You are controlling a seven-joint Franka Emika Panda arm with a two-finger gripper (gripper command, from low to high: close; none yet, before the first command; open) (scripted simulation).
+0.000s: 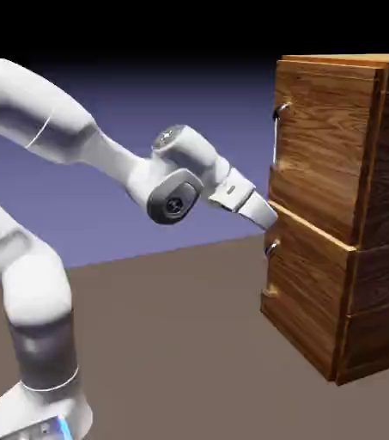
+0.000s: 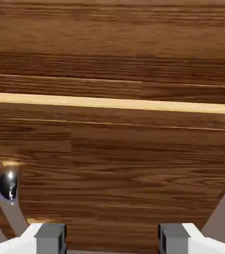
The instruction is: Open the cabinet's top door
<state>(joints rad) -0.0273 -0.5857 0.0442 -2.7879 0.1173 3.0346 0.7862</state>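
The cabinet (image 1: 386, 258) of glossy brown wood stands at the right of the exterior view. Its top door (image 1: 322, 146) is shut, with a thin silver bar handle (image 1: 276, 131) at its left edge. My gripper (image 1: 269, 218) points down and right at the seam between the top door and the lower panel (image 1: 305, 292), well below the bar handle. In the hand view the gripper (image 2: 112, 240) is open with only wood grain between its grey fingertips (image 2: 49, 238). A pale seam (image 2: 114, 103) crosses that view. A small shiny handle (image 2: 8, 186) shows at the lower left; which panel it belongs to is unclear.
The lower panel carries a small metal handle (image 1: 271, 249) just below my gripper. The cabinet rests on the brown floor (image 1: 172, 344). My white arm (image 1: 86, 137) stretches in from the left.
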